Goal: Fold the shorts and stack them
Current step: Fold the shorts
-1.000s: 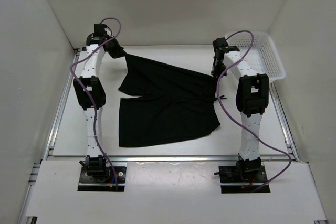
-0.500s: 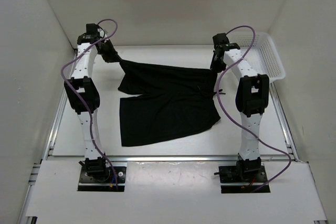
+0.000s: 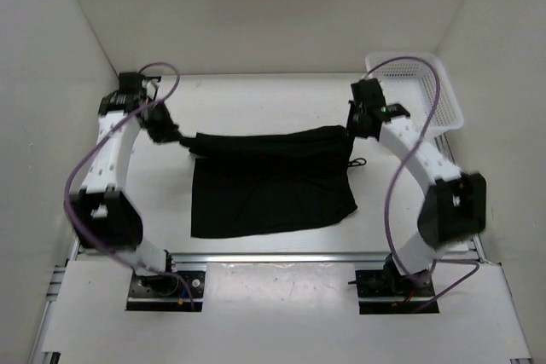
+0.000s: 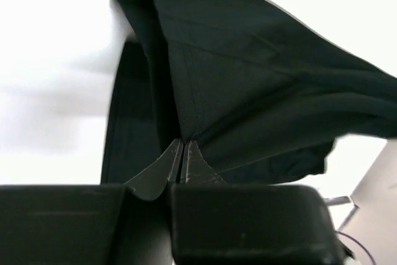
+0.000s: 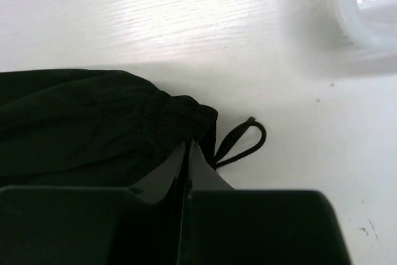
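L tool [image 4: 184, 143] clenched on shorts [image 3: 271, 187] at 10 o'clock corner, R tool [image 5: 187, 146] on 2 o'clock corner; rest lies on surface [image 3: 256, 95].

This is a robotics lab test cell, not a lived-in room. Plain white panels [image 3: 273, 14] box in a white table [image 3: 264, 104] on three sides, and bare aluminium rail [image 3: 273, 257] frames the table's edges. Two white-and-black robot arms, left [image 3: 107, 159] and right [image 3: 418, 151], stand on metal base plates [image 3: 162, 289] fixed at the near edge, with purple cables [image 3: 401, 185] looped loosely along them. A white plastic basket [image 3: 450, 100] sits in the far right corner. The lighting is even and flat.
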Available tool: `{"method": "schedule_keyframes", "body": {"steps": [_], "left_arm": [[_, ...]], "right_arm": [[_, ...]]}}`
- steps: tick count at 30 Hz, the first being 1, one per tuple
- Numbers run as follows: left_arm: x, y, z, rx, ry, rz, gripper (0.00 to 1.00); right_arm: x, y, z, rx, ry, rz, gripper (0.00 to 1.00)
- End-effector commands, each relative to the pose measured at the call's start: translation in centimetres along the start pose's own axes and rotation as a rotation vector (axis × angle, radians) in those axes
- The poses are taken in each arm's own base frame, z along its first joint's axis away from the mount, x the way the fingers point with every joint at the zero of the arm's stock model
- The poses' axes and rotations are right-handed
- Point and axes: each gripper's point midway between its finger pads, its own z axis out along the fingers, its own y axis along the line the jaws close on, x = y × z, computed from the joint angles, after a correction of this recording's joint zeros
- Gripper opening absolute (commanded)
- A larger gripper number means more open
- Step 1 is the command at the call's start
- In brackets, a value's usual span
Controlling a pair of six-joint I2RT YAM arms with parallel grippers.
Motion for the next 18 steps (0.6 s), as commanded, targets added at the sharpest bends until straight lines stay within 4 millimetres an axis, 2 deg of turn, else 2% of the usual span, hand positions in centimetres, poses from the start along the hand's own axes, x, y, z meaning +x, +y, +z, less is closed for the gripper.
{"method": "schedule_keyframes", "body": {"steps": [1, 2, 3, 4, 5, 6, 7, 8, 9, 10, 11, 12, 13, 14, 15, 16, 17, 18], "left_arm": [[3.3, 2.5, -4.2, -0.09, -0.114, -0.046, 0.1], [6.7, 4.4, -3.1, -0.134, -0.05, -0.104, 0.1], [8.1, 4.9, -4.5, -0.141, -0.088, -0.12, 0.14], [9.6, 5.6, -4.5, -0.156, -0.079, -0.145, 0.22], [12.3, 6.9, -3.5, -0.185, -0.025, -0.193, 0.36], [13.1, 7.5, -3.5, -0.19, -0.025, -0.213, 0.73], [13.9, 7.7, -3.9, -0.187, -0.03, -0.212, 0.86], [14.3, 7.9, -3.8, -0.19, -0.026, -0.224, 0.92], [14.4, 8.0, -3.6, -0.19, -0.026, -0.224, 1.0], [14.4, 8.0, -3.4, -0.195, -0.017, -0.226, 1.0], [13.7, 7.8, -3.3, -0.189, -0.028, -0.214, 1.0], [12.8, 7.2, -3.4, -0.176, -0.042, -0.193, 0.94], [12.0, 7.1, -2.7, -0.177, -0.039, -0.193, 0.77], [11.2, 6.3, -2.5, -0.176, -0.052, -0.164, 0.65], [10.6, 6.4, -2.1, -0.197, -0.062, -0.152, 0.49], [10.4, 6.9, -1.0, -0.225, -0.033, -0.159, 0.36], [10.4, 6.9, -0.2, -0.231, -0.014, -0.155, 0.16], [10.2, 6.8, 0.5, -0.233, 0.001, -0.135, 0.11]], "right_arm": [[1.5, 0.4, -4.7, -0.001, -0.129, -0.04, 0.0], [3.2, -0.2, -5.3, 0.02, -0.115, -0.045, 0.0], [3.6, -1.0, -7.3, 0.032, -0.163, -0.027, 0.0], [7.7, -1.5, -7.1, 0.054, -0.098, -0.033, 0.0], [9.4, -1.9, -7.6, 0.063, -0.089, -0.022, 0.0], [10.7, -1.4, -9.5, 0.017, -0.115, -0.019, 0.04], [13.4, -2.1, -9.2, 0.033, -0.08, 0.023, 0.09], [15.2, -2.5, -9.6, 0.033, -0.053, 0.022, 0.17], [16.1, -2.0, -10.6, -0.013, -0.066, 0.026, 0.43], [17.5, -2.5, -10.3, -0.003, -0.043, 0.029, 0.47], [18.0, -2.7, -10.3, 0.005, -0.033, 0.076, 0.47], [18.5, -3.2, -10.4, 0.025, -0.013, 0.082, 0.47], [18.7, -3.5, -10.3, 0.046, -0.005, 0.084, 0.45], [18.6, -3.6, -10.0, 0.072, 0.003, 0.084, 0.41], [18.7, -3.6, -10.0, 0.085, 0.015, 0.075, 0.2], [18.6, -3.7, -9.7, 0.099, 0.021, 0.079, 0.09], [18.9, -3.1, -9.4, 0.098, 0.056, 0.069, 0.01], [19.3, -3.1, -9.1, 0.103, 0.082, 0.071, 0.01]]}}
